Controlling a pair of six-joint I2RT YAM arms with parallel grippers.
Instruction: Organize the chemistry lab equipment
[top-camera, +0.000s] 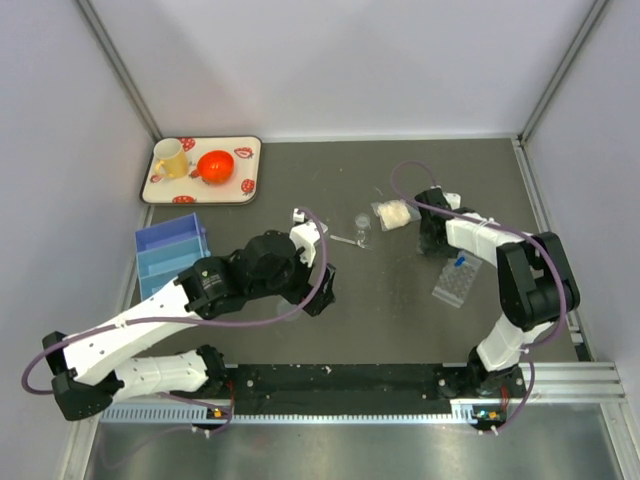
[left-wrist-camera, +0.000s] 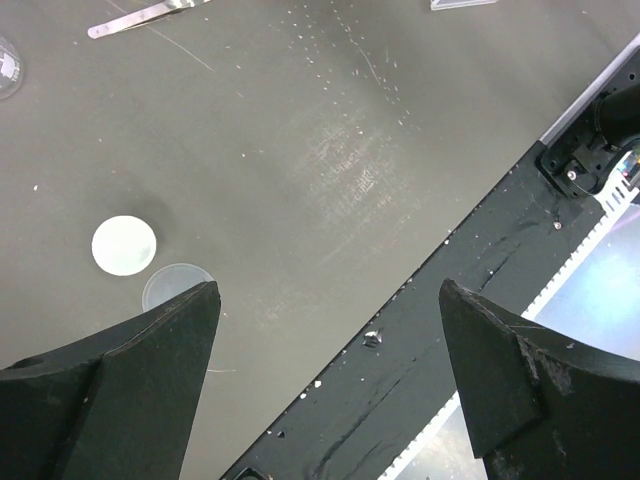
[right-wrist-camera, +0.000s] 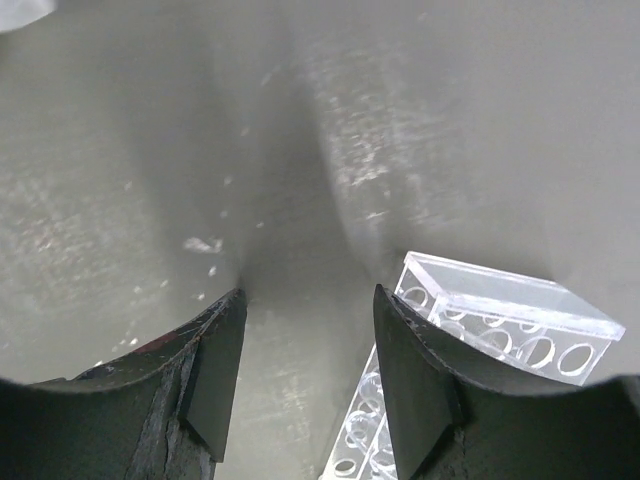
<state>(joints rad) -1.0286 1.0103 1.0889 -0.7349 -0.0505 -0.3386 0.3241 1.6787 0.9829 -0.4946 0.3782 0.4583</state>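
Note:
The gridded clear tube rack (top-camera: 452, 285) lies at the right of the table with a blue-capped tube (top-camera: 460, 262) at its far end. My right gripper (top-camera: 432, 240) hovers just beyond and left of it. In the right wrist view that gripper (right-wrist-camera: 308, 295) is open over bare table, and the rack (right-wrist-camera: 500, 320) lies beside its right finger. My left gripper (top-camera: 318, 295) is at mid-table. The left wrist view shows it (left-wrist-camera: 328, 295) wide open and empty, with a white round cup (left-wrist-camera: 124, 245) and a clear one (left-wrist-camera: 175, 287) by its left finger. A thin rod (top-camera: 345, 240) and a small clear cup (top-camera: 362, 222) lie at centre.
A clear bag of white material (top-camera: 393, 213) lies beyond the right gripper. A blue bin (top-camera: 170, 255) stands at the left. A patterned tray (top-camera: 248, 185) at the back left holds a yellow mug (top-camera: 172, 160) and an orange-red fruit (top-camera: 215, 166). The black rail (left-wrist-camera: 480, 270) runs along the near edge.

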